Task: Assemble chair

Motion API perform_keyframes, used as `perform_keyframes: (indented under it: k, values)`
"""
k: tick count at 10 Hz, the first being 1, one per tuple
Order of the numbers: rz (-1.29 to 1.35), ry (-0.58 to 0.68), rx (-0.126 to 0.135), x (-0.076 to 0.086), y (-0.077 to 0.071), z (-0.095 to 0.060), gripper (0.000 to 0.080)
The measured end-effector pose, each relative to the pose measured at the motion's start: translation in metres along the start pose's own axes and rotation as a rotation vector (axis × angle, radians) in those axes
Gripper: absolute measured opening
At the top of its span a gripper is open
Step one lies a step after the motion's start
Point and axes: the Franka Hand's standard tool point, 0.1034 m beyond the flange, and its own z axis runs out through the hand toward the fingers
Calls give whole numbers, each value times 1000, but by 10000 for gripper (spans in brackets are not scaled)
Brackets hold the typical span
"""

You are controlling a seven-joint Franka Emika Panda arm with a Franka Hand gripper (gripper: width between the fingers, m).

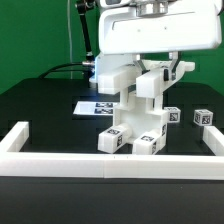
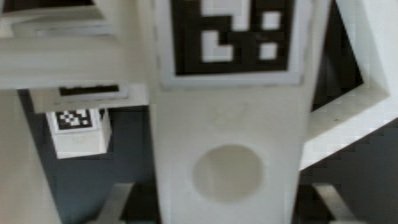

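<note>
White blocky plastic chair (image 1: pixel 135 112) standing half-built, mid black counter (image 1: pixel 40 100), behind long low white rail (image 1: pixel 110 160). Claw (image 1: pixel 155 72) squeezing shut, probably gripping tall white plastic bar (image 2: pixel 231 150). Plastic looking hard, light, slippery; pinching flat sides working best.

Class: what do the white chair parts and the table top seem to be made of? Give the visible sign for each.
chair parts: probably moulded plastic, matt white; blocky shapes with even, seamless faces.
table top: black and smooth; the material cannot be told.
</note>
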Motion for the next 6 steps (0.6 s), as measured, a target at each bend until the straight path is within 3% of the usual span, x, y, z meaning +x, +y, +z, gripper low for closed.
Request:
perform_keyframes:
  k: [6]
  values:
    - [12, 8, 2, 2, 1, -1, 291]
